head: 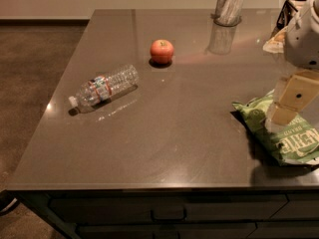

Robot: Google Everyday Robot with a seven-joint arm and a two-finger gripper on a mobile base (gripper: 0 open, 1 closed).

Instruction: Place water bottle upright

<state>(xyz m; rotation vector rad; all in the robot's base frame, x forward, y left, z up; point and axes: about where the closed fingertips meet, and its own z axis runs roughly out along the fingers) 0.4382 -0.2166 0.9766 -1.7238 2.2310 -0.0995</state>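
Note:
The water bottle (106,86) is clear ribbed plastic with a white cap and a red, white and blue label band. It lies on its side on the dark table (174,133), left of centre, cap pointing to the near left. My gripper (288,107) hangs at the right edge of the view, above a green bag, far to the right of the bottle. It holds nothing that I can see.
A red apple (162,51) sits behind and to the right of the bottle. A grey marbled cup (229,5) stands at the back. A green and white chip bag (286,131) lies at the right under the gripper. The floor drops off at left.

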